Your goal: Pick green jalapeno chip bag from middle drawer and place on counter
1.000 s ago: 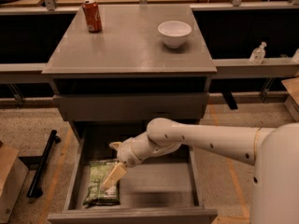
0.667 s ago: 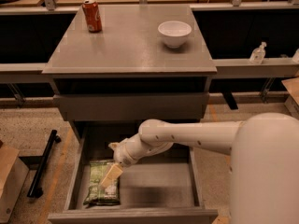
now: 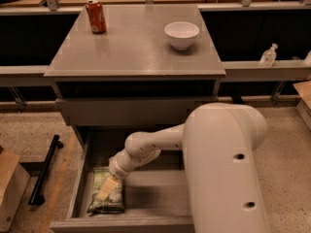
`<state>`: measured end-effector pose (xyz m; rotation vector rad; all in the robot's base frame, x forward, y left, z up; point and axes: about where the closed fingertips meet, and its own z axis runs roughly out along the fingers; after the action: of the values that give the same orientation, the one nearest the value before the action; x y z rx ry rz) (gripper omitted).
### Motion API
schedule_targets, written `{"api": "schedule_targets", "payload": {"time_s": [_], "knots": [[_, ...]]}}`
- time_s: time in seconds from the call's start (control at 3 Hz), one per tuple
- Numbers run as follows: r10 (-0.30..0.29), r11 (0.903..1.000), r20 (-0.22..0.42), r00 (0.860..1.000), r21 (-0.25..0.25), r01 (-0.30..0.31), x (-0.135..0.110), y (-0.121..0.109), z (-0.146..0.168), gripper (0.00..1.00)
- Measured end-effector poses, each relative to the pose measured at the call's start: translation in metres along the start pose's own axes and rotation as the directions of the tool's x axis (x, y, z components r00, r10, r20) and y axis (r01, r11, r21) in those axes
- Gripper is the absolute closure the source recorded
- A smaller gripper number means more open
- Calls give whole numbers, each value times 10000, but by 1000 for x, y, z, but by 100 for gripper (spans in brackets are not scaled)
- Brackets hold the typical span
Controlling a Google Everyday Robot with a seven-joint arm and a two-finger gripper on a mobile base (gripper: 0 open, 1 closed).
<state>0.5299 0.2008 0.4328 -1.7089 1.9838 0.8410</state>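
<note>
The gripper (image 3: pixel 105 193) reached down into the open middle drawer (image 3: pixel 156 194) and its pale tip was still above the green jalapeno chip bag (image 3: pixel 112 204). The gripper was spread open, though it appeared only as one tan wedge over the packet. The bag lay flat on the drawer floor in the front left corner, just beside the left wall and close to the front wall.

To the right of the bag, bare grey floor ran as far as the robot's large white arm housing (image 3: pixel 226 169), which hid the drawer's right side. Above, the shallower drawer (image 3: pixel 127 112) was shut, its flat front set back behind the bag.

On the counter (image 3: pixel 131 50) stood one red can (image 3: pixel 95 16) near the back left corner and one white bowl (image 3: pixel 181 34) towards the back right, well apart. The front half of the slab showed plain surface up to its edge. One small bottle (image 3: pixel 268 56) stood on the ledge to the right, and one black bar (image 3: pixel 44 170) lay on the floor to the left.
</note>
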Motion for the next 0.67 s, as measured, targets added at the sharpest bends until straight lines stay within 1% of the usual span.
{"api": "schedule_targets", "payload": {"time_s": [0.33,0.67], "knots": [[586,9982,-719,9957,-91,-594,19,-1,42,0],[1130,9931,-1015,9884,-214,-1157,33,0,69,0]]}}
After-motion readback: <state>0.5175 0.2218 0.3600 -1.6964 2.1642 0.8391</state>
